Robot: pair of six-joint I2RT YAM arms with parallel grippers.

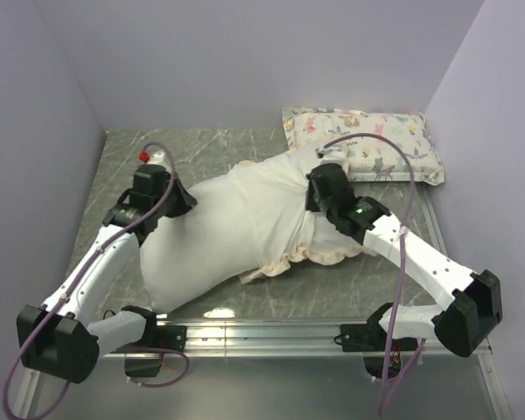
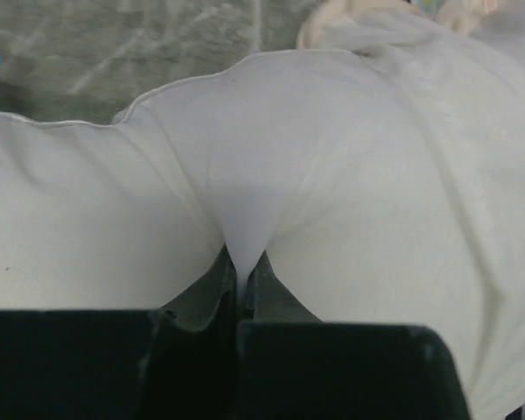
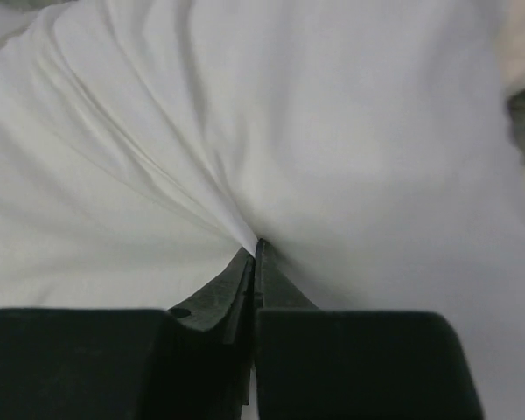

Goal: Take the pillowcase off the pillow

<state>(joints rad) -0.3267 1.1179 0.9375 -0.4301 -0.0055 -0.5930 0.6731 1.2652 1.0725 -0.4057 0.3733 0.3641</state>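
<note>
Left claw [image 2: 243, 265] clenched on pillow [image 1: 179, 262], right claw [image 3: 255, 251] pinching pillowcase [image 1: 276, 206]. Looks mid-peel; next, pull them apart!

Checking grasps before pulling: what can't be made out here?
Right wrist view: whether the right gripper pinches only the pillowcase or pillow too; the fold hides it.
Left wrist view: how deep the left gripper bites the pillow; its fingers cover the fold.
All views: the pillowcase's outer face; only white shows.
</note>
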